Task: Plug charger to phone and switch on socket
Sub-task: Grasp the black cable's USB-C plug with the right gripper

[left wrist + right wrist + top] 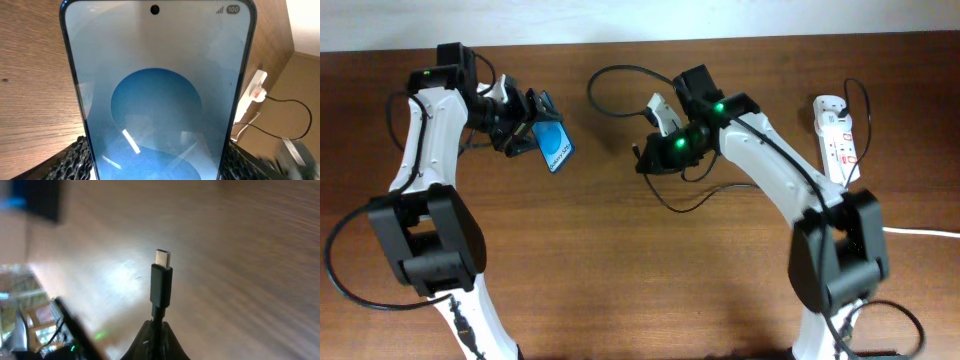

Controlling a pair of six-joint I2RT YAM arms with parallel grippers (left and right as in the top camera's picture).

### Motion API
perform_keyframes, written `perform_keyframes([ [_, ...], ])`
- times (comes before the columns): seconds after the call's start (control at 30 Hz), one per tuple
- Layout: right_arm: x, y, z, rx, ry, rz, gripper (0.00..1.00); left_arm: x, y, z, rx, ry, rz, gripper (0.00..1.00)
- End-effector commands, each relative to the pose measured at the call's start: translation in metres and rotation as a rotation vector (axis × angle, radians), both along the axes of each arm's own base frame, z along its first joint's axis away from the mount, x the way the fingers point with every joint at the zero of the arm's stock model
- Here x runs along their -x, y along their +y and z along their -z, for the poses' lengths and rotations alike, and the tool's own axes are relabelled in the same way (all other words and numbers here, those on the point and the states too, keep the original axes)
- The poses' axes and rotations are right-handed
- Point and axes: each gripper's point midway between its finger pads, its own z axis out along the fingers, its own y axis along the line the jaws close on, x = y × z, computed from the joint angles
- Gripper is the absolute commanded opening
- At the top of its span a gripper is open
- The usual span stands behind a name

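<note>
My left gripper (523,125) is shut on the phone (556,147) and holds it tilted above the table at the back left. In the left wrist view the phone's blue screen (157,100) fills the frame between the fingers (157,162). My right gripper (653,157) is shut on the charger (692,203), a thin black cable. In the right wrist view its plug tip (161,280) sticks up out of the closed fingers (159,335) above the wood. The plug and phone are apart. The white socket (837,135) lies at the far right and also shows in the left wrist view (252,92).
The charger's slack loops over the brown table (650,280) in front of the right gripper. The socket's thick white cord (923,232) runs off the right edge. A thin black cable arcs over the socket's top end.
</note>
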Motion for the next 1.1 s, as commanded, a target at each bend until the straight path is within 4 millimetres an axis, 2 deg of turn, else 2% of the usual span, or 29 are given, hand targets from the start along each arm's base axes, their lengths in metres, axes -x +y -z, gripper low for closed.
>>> perform_keyframes([
  [0.0,0.026,0.028,-0.014,-0.033,-0.056,-0.141,0.04,-0.003,-0.018,-0.013,0.038,-0.05,0.054,0.0],
  [0.07,0.037,0.046,-0.008,0.021,-0.09,-0.175,0.04,-0.003,-0.02,-0.013,0.038,-0.05,0.059,0.0],
  [0.23,0.048,0.06,0.0,0.094,-0.108,-0.175,0.04,-0.002,-0.023,-0.011,0.026,-0.047,0.066,0.0],
  [0.43,0.048,0.065,0.006,0.212,-0.191,-0.165,0.04,0.0,-0.036,-0.003,-0.044,-0.017,0.07,0.0],
  [0.6,0.043,0.062,0.005,0.212,-0.187,-0.138,0.04,0.0,-0.036,-0.003,-0.042,-0.007,0.057,0.0],
  [0.7,0.037,0.055,0.005,0.217,-0.172,-0.105,0.04,0.0,-0.027,0.005,-0.111,0.002,0.044,0.0],
  [0.77,0.028,0.047,0.005,0.213,-0.153,-0.055,0.04,0.002,-0.035,0.008,-0.112,0.019,0.047,0.0],
  [0.83,0.007,0.021,0.011,0.275,-0.104,0.119,0.04,0.0,-0.038,0.007,-0.106,0.026,0.027,0.0],
  [0.9,-0.006,0.002,0.018,0.292,-0.07,0.191,0.04,0.0,-0.038,0.007,-0.104,0.029,0.018,0.0],
  [0.93,-0.011,-0.01,0.024,0.302,-0.047,0.214,0.16,0.0,-0.037,0.007,-0.104,0.029,0.016,0.0],
  [1.0,-0.014,-0.018,0.025,0.308,-0.036,0.232,0.56,-0.001,-0.038,0.007,-0.096,0.034,0.009,0.0],
  [1.03,-0.016,-0.019,0.024,0.302,-0.021,0.262,0.7,-0.001,-0.039,0.006,-0.084,0.043,-0.004,0.0],
  [1.07,-0.017,-0.016,0.022,0.278,-0.013,0.269,0.75,-0.001,-0.039,0.006,-0.079,0.059,-0.024,0.0],
])
